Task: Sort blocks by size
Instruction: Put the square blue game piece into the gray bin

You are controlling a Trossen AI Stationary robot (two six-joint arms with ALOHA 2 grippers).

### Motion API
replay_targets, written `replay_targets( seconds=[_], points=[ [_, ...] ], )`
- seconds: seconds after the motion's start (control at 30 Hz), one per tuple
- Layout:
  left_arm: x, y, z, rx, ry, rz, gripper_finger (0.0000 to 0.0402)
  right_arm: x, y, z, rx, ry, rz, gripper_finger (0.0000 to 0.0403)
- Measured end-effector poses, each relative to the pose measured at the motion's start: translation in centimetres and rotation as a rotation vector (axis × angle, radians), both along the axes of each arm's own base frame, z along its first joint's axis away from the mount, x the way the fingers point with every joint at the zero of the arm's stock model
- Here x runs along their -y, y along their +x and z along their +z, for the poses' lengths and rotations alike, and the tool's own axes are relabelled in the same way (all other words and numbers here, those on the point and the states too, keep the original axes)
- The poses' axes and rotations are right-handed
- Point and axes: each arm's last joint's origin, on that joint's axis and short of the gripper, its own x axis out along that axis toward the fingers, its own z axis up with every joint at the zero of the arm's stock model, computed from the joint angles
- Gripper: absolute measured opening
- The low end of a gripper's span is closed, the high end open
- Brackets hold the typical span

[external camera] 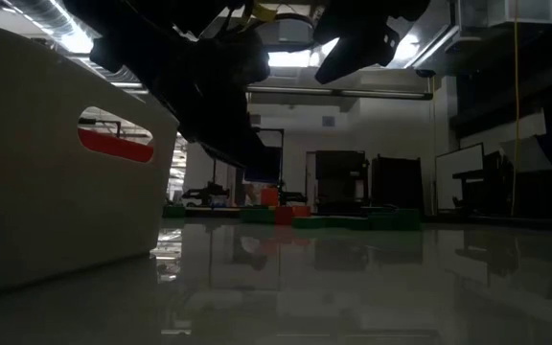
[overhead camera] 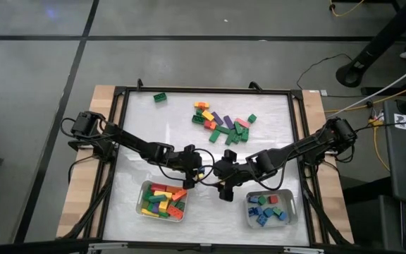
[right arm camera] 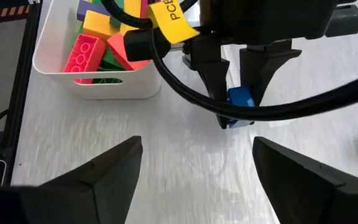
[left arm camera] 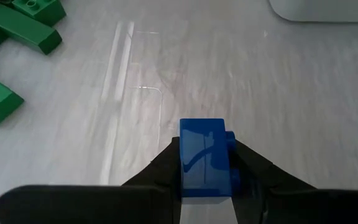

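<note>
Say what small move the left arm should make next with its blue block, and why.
Probably hand it across: the left gripper grips a short blue block mid-table, the open right gripper faces it, and the right tray holds the short blocks.

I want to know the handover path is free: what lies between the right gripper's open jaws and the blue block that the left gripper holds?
A black cable, as the right wrist view shows. The right gripper faces the blue block, pinched in the left gripper, with the cable between.
</note>
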Motion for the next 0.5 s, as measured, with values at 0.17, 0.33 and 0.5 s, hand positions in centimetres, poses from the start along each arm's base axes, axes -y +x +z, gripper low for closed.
replay_targets(
  seconds=[0.17, 0.33, 0.5],
  points=[
    [0.0, 0.0, 0.0, 0.0, 0.002, -0.002, 0.0082, -0.1, -0.1, -0.1, -0.023, 0.025, 0.028, 0.0305],
    [0.0, 0.1, 0.1, 0.008, 0.0, -0.001, 0.0082, 0.1, -0.5, -0.1, -0.078, 0.08, 0.083, 0.0305],
    [-0.1, 0.4, 0.5, 0.068, -0.027, 0.016, 0.0082, 0.7, -2.9, 1.0, -0.208, 0.058, 0.181, 0.0305]
  ],
)
